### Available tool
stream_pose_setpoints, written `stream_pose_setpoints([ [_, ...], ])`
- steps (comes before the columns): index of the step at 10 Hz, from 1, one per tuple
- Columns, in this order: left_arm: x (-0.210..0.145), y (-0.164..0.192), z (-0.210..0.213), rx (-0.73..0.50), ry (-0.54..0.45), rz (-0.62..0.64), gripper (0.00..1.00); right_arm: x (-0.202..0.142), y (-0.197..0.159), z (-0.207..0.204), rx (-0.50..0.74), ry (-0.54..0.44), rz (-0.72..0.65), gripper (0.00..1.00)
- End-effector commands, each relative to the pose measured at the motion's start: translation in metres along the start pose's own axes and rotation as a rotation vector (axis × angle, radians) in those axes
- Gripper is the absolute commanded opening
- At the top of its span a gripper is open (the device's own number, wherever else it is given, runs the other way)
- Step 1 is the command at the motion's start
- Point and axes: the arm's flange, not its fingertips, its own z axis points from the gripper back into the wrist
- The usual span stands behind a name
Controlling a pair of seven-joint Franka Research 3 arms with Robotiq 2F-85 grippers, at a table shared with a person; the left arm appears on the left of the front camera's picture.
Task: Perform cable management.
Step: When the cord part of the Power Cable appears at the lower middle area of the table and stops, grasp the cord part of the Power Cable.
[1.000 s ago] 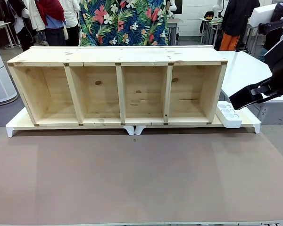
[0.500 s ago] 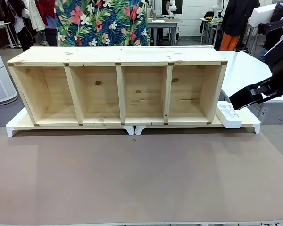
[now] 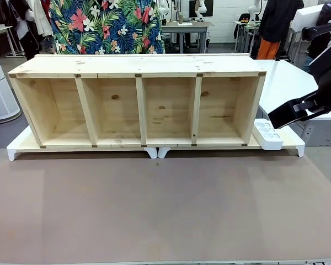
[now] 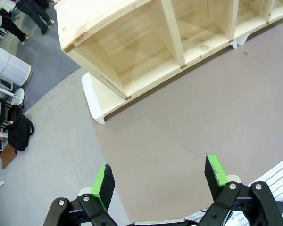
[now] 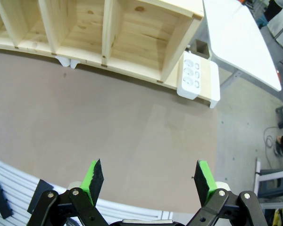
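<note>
The cable is out of view. My left gripper (image 4: 158,181) hangs open above the brown table top (image 4: 179,122), near its left edge, with nothing between its green pads (image 4: 104,181). My right gripper (image 5: 148,179) is open too, high over the right part of the table top (image 5: 108,122), and holds nothing. A long wooden shelf (image 3: 138,105) with several open compartments lies on its side along the far edge. The white power strip (image 3: 267,134) rests at the shelf's right end, also seen as the power strip (image 5: 191,77) in the right wrist view.
The shelf sits on a low white base (image 3: 19,146). A black part of my right arm (image 3: 298,109) juts in at the right. A white table (image 3: 287,83) stands behind the power strip. A person in a floral shirt (image 3: 105,25) stands beyond the shelf.
The person in the floral shirt has moved to the left behind the shelf. Neither arm has visibly moved.
</note>
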Motion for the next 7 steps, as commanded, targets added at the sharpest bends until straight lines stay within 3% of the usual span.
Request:
stream_pose_setpoints([
  [1, -0.0001, 0.0016, 0.0008, 0.002, -0.004, 0.006, 1.00, -0.0001, 0.0001, 0.0002, 0.001, 0.000, 0.008, 1.00],
  [7, -0.0001, 0.0016, 0.0008, 0.002, -0.004, 0.006, 1.00, -0.0001, 0.0001, 0.0002, 0.001, 0.000, 0.008, 1.00],
])
